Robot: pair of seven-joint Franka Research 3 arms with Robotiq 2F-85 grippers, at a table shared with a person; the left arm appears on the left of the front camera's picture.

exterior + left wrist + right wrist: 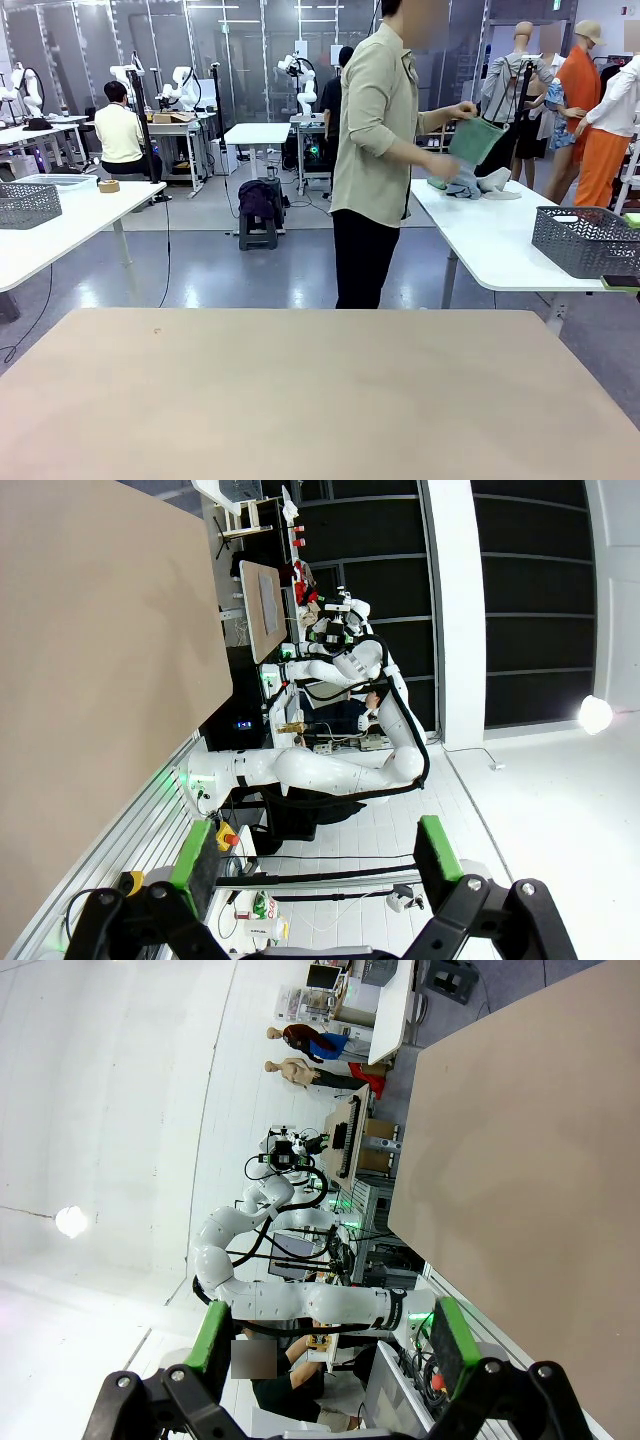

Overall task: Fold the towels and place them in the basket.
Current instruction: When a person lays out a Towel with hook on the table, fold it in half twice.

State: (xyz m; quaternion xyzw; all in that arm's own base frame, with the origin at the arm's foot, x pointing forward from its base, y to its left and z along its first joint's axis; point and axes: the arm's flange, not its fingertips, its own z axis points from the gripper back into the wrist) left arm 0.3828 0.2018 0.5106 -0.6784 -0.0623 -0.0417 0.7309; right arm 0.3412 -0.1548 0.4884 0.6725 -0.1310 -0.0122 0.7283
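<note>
While the person [370, 150] stands turned toward the white side table [490, 255] off to my right, the beige table [300, 400] in front of my arms lies bare. I judge we are at the very start: towels are being fetched and no fold has begun.

Count, big to small:
- Beige table: one, mine.
- White side table: one, beyond the far right corner of mine. It holds the goods.
- Person: one at work, side-on, past my table's far edge.
- Basket [585, 240]: one, dark grey mesh, on the near end of the side table. A second basket [25, 205] of the same sort sits on another white table far left, so two in all.
- Towels: one green towel [477, 140] is lifted clear of the side table in the person's hand [463, 108]. Below it lies a heap of towels [468, 185], pale blue and grey. I think two, but it is too small to count surely.
- Something green shows at the right edge by the basket; I cannot tell what it is.

Left gripper [315, 870]: fingers spread wide, green pads [195, 855] well apart, nothing between them. Right gripper [330, 1350]: the same, parted wide and holding nothing. Each is pointed sideways toward the other arm, not down at the tabletop.

Next move, as I judge it: wait until a towel is laid flat on the beige table, then bring both grippers down to its corners. The basket must also come within reach.
</note>
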